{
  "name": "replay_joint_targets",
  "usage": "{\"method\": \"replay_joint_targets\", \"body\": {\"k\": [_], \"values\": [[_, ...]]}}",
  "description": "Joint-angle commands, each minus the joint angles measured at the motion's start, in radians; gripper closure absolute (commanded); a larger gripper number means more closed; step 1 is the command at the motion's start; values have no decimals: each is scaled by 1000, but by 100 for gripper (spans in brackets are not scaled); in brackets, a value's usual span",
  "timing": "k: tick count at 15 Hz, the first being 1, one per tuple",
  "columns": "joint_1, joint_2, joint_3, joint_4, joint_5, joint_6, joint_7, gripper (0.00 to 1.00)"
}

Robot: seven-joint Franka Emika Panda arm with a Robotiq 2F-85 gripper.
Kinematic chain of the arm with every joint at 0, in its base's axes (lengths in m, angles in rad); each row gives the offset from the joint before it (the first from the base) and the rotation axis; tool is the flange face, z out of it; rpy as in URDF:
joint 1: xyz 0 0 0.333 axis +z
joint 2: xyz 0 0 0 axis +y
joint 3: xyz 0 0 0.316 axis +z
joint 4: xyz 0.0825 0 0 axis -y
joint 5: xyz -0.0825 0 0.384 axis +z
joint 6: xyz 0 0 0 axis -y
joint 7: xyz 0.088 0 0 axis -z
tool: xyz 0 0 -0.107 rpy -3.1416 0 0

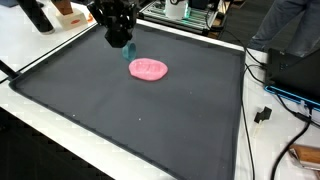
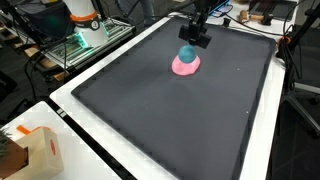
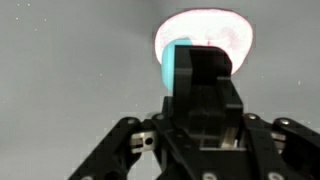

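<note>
- Gripper (image 2: 190, 42) shut on blue piece (image 2: 186, 54). Grip sits on upper part, so lower part hangs free beneath.
- Blue piece hangs at pink dish (image 2: 186, 67), toward one end of mat (image 2: 120, 110).
- Dish lies flat, alone on mat; judge approach from above unobstructed.
- In an exterior view, blue piece (image 1: 128, 48) shows beside dish (image 1: 148, 69), no clear gap. The other angle overlaps them.
- Wrist view: blue piece (image 3: 178, 65) in front of dish (image 3: 210, 30). Picture is blurred, shape probably rounded.
- You cannot tell contact from clearance.
</note>
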Motion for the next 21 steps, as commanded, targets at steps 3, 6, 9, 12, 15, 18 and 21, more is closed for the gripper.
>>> {"method": "replay_joint_targets", "body": {"k": [3,6,9,12,15,18,21], "values": [[23,-17,12,-5,-44,-2,56,75],[66,-33,15,-10,-114,3,147,75],[127,-43,15,-8,-235,-8,297,75],[190,-36,17,2,-375,-35,452,75],[250,-21,20,14,-519,-88,599,75],[294,5,28,32,-624,-156,706,75],[330,28,33,39,-706,-196,804,75]]}}
